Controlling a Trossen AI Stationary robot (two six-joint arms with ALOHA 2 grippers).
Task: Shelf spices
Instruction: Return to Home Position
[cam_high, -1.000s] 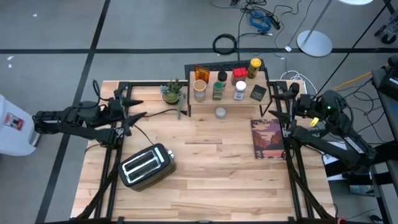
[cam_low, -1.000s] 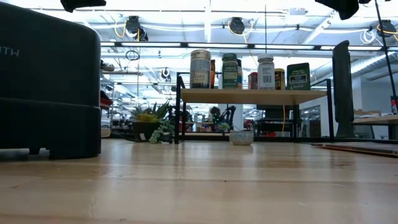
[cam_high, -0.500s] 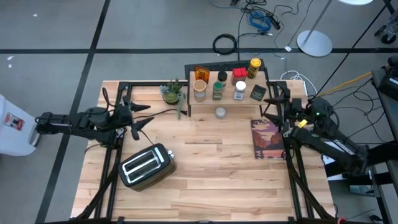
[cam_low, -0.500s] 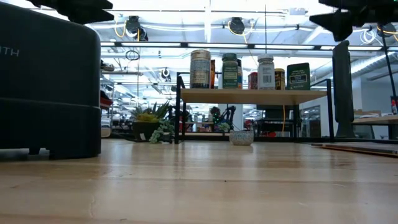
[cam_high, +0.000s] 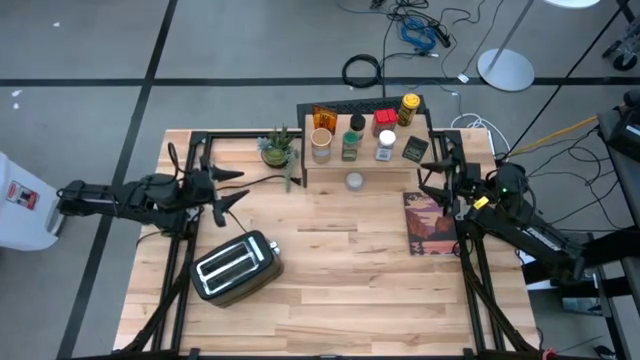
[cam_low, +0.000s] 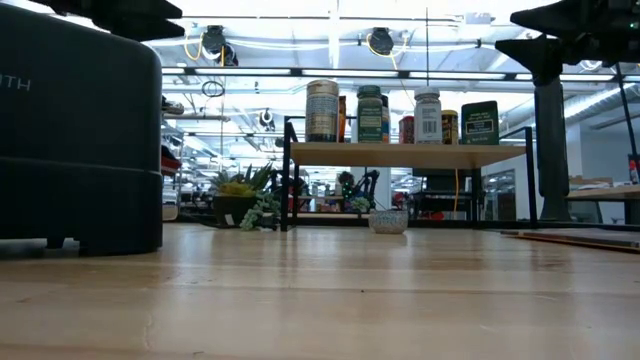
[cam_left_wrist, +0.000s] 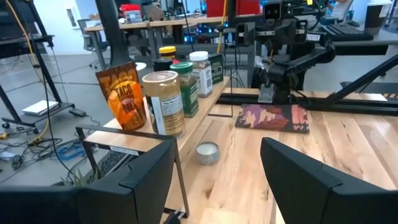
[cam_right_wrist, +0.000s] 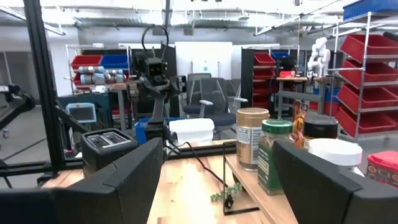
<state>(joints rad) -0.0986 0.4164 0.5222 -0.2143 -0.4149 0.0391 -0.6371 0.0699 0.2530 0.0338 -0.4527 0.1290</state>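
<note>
The shelf (cam_high: 366, 160) is a light wood rack on black legs at the table's far edge, also in the low view (cam_low: 400, 154). Several spices stand on its top: an orange packet (cam_left_wrist: 124, 99), a tan-lidded jar (cam_left_wrist: 163, 102), a green jar (cam_right_wrist: 275, 155), a white-capped bottle (cam_high: 386, 146), a dark green tin (cam_high: 415, 149), a yellow-capped jar (cam_high: 409, 108). One small round tin (cam_high: 354, 181) (cam_left_wrist: 207, 152) sits on the tabletop under the shelf's front edge. My left gripper (cam_high: 228, 187) (cam_left_wrist: 217, 186) hovers open to the shelf's left. My right gripper (cam_high: 430, 180) (cam_right_wrist: 217, 180) hovers open by the shelf's right end.
A black toaster (cam_high: 237, 266) stands at the table's near left and fills the low view's left (cam_low: 80, 130). A small green plant (cam_high: 277, 147) stands left of the shelf. A flat picture book (cam_high: 430, 222) lies at the right. Black frame rails run along both table sides.
My left gripper has moved toward the table's right, nearer the shelf, then stopped. My right gripper has shifted toward the table's left and near edge, coming lower beside the shelf's right end. The spices and the shelf have stayed in place.
</note>
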